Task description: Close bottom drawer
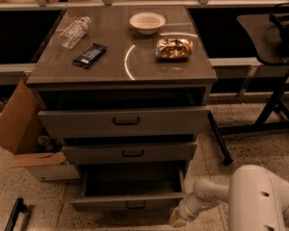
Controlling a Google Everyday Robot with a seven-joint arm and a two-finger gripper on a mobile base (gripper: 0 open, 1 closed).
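The bottom drawer (127, 202) of the grey cabinet (125, 71) is pulled out, its low front panel with a small dark handle near the floor and its tray open and empty. My white arm (260, 196) comes in from the lower right. The gripper (178, 219) is at the drawer's front right corner, low by the floor, close to the panel's end.
The middle drawer (130, 152) and top drawer (125, 121) are slightly open. On top lie a water bottle (74, 32), a dark snack bar (89, 55), a white bowl (147, 22) and a chip bag (174, 48). A cardboard box (24, 138) stands left, a black stand (274, 100) right.
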